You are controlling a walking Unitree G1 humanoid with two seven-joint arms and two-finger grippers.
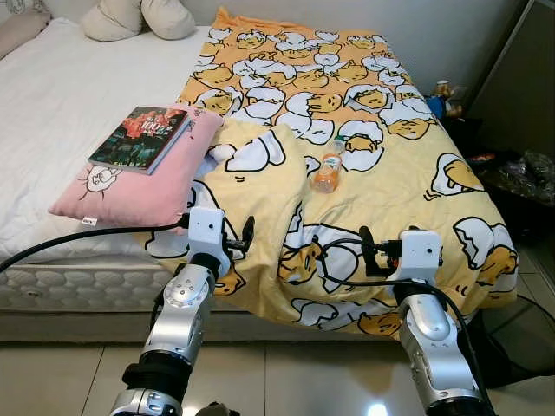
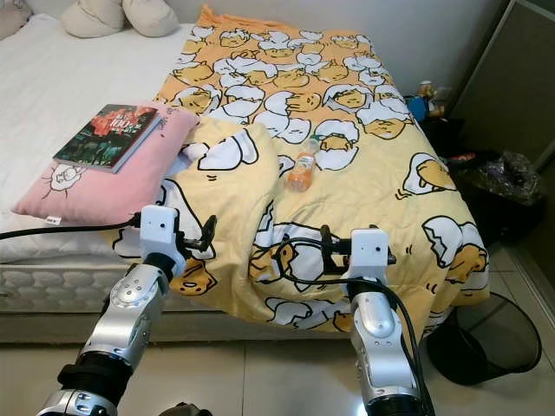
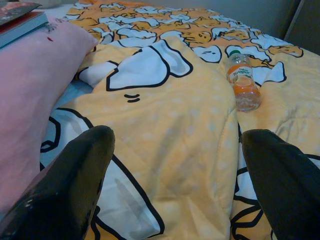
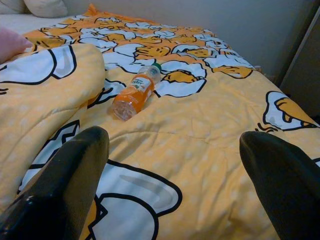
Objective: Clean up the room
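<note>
Facing the foot of the bed [image 1: 52, 286] with both my grippers raised, spread wide and holding nothing.

My left gripper [image 1: 244, 236] and right gripper [image 1: 368, 251] hover just above the foot edge of the yellow egg-print quilt [image 1: 408, 165]. A small clear plastic bottle of orange drink with a green cap [image 1: 328, 172] lies on its side mid-quilt, well beyond both. I judge it light, smooth and prone to roll on soft bedding, so I would clamp across its labelled middle. A dark glossy book [image 1: 139, 137] rests on the pink pillow [image 1: 139, 186] by the quilt's left edge.
</note>
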